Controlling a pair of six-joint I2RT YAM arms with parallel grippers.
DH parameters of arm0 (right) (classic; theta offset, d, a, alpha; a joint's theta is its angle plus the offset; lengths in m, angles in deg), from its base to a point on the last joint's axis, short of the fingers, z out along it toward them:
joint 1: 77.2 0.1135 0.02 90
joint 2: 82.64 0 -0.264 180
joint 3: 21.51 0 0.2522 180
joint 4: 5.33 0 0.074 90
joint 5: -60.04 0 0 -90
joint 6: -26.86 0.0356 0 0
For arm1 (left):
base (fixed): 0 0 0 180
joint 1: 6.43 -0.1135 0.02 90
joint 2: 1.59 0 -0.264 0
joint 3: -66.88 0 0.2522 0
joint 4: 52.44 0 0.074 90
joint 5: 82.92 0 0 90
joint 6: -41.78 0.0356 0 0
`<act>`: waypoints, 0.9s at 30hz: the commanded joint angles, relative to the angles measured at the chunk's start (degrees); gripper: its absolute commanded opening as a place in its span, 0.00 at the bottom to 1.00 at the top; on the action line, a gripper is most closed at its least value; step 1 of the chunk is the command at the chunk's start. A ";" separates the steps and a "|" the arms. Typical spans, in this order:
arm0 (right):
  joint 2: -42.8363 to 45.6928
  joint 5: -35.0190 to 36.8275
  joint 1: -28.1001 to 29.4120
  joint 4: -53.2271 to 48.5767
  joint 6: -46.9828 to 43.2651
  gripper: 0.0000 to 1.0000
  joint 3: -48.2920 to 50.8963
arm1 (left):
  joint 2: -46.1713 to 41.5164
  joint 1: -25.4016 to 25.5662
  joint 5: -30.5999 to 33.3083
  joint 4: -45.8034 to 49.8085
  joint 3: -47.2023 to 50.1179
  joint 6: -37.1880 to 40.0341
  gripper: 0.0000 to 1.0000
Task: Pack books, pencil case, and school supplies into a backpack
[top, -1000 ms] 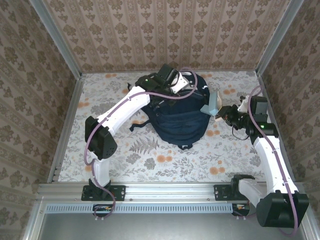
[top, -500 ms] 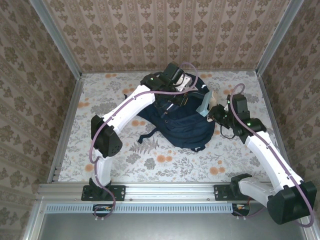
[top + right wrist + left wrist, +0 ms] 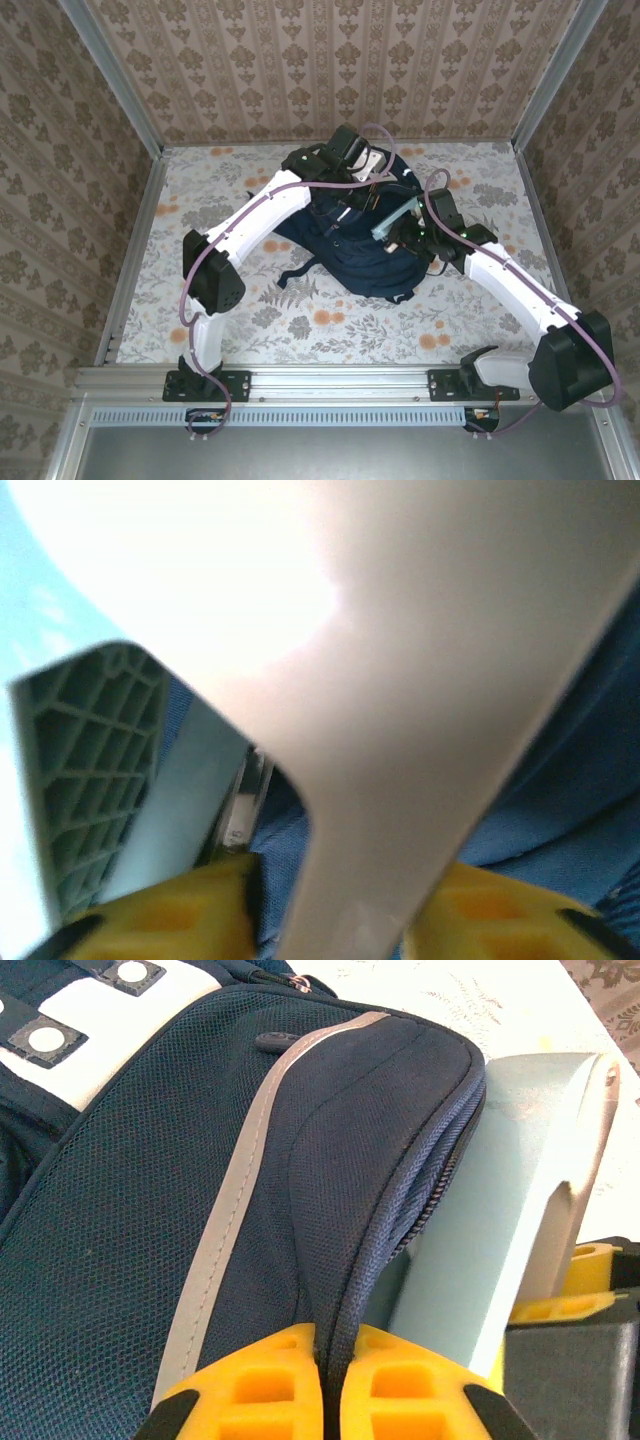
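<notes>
Right gripper (image 3: 404, 236): jaws spread around the pencil case (image 3: 393, 219); a firm grip cannot be confirmed. The pencil case sits at the backpack (image 3: 350, 255) mouth, long axis diagonal, far end pointing right-rear. The left wrist view adds: left gripper (image 3: 322, 1385) pressed together, pinching the backpack's zipper edge.

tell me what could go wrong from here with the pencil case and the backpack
The pencil case sticks well out of the backpack; let go now, it could tip out. The left end effector pinches only a thin fold of fabric; if that slips, the opening may close.
</notes>
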 commanded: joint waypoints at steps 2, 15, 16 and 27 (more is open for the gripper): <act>0.24 -4.06 0.22 3.56 0.95 0.53 -2.55 | -1.41 0.65 -3.36 -5.24 -0.59 -1.18 0.00; -3.08 -7.60 -0.70 6.27 -0.97 0.39 -4.02 | -2.78 0.65 -0.53 -4.76 1.60 0.94 0.00; -3.84 -8.16 -0.94 6.52 -0.98 0.38 -4.32 | -2.90 0.65 -0.42 -4.71 1.62 1.47 0.00; -8.52 -13.93 -4.71 10.32 -1.21 0.47 -6.77 | -6.13 0.81 2.56 -6.74 6.37 7.83 0.00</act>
